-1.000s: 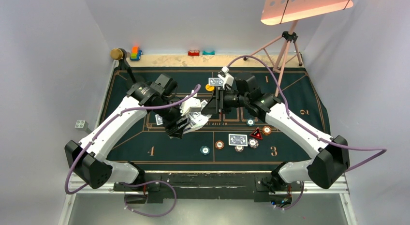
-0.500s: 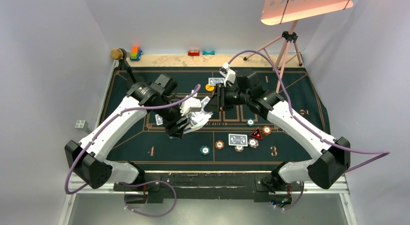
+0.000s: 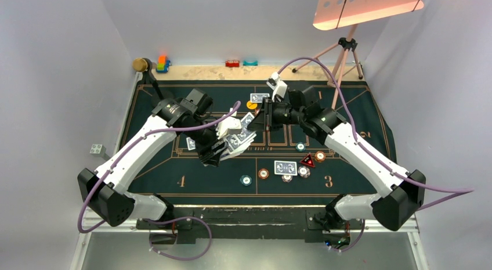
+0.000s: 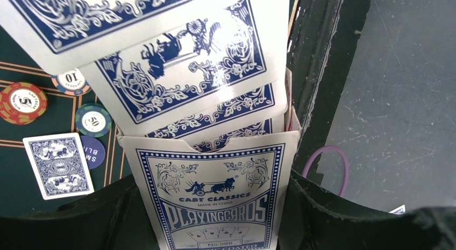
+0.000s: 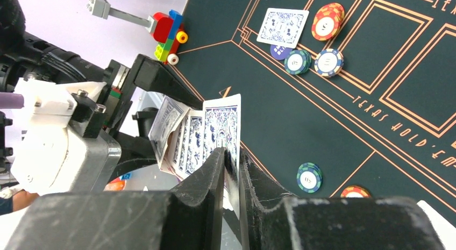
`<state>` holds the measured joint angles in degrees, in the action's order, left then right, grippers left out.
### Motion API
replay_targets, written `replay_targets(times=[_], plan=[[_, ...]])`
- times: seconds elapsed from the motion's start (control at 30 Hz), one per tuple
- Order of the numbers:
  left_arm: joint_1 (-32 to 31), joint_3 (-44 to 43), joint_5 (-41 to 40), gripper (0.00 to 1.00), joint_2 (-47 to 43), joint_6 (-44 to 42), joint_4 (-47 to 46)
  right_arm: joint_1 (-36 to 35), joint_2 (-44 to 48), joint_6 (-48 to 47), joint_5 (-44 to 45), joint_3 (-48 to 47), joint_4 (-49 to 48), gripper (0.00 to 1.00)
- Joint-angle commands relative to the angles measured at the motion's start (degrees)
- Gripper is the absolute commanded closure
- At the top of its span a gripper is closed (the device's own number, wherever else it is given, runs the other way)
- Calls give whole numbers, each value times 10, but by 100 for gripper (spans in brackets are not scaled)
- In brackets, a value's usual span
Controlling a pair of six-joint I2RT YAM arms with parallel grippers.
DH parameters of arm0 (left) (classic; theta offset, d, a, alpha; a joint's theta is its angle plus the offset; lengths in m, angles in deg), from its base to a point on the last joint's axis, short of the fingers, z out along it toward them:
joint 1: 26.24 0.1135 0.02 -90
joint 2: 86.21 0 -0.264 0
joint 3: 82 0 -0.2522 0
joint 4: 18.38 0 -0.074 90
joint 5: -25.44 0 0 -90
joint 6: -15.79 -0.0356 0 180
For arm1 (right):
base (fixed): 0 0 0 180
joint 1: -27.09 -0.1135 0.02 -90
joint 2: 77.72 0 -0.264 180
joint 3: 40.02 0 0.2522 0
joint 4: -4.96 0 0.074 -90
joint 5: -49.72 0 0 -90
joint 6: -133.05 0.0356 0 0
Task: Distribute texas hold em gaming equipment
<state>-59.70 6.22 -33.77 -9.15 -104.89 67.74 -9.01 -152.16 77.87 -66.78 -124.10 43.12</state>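
- The left gripper (image 3: 221,146) holds the card box (image 4: 215,207) up off the felt mat (image 3: 168,171), near its middle. The box's open mouth points towards the other arm, which I take to be a dispenser pose: one arm offers the deck so the other can draw from it.
- Its jaws are pressed against the two sides of the box, clamping it at its lower end. The fanned cards (image 4: 188,72) slide out of the open top, backs to the wrist camera.
- The right gripper (image 5: 231,166) meets the box head-on, and its fingers are closed almost together on a single card (image 5: 221,123), gripped thinly by its lower edge and standing upright.
- That card stands just beside the fan. From the right wrist view it looks nearly free of the others, though I cannot tell whether its edge is fully clear of them.
- Other equipment is already spread about, which suggests dealing to numbered seats. A dealt card (image 3: 285,167) lies face down near the "3", with poker chips (image 3: 263,173) and the red triangular marker (image 3: 307,161) close by.
- Another card (image 3: 259,97) lies at the far side and a third card (image 3: 190,143) beside the left arm.
- Pulling the pinched card straight away from the box looks like the sensible draw; dragging it sideways could take a neighbour with it.
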Motion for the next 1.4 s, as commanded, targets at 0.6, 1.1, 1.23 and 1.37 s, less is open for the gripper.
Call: replay_targets(times=[0.6,1.1,1.23,1.37], plan=[[0,-13,32,100,-18,-6,3,29,23,30,-67,61,-69,79],[-1,-11,29,100,-15,-4,2,31,46,118,-121,59,-158,100],[-1,-11,30,100,-16,-4,2,44,51,133,-126,48,-160,100],[0,-10,30,100,-16,-4,4,64,39,134,-131,24,-162,100]])
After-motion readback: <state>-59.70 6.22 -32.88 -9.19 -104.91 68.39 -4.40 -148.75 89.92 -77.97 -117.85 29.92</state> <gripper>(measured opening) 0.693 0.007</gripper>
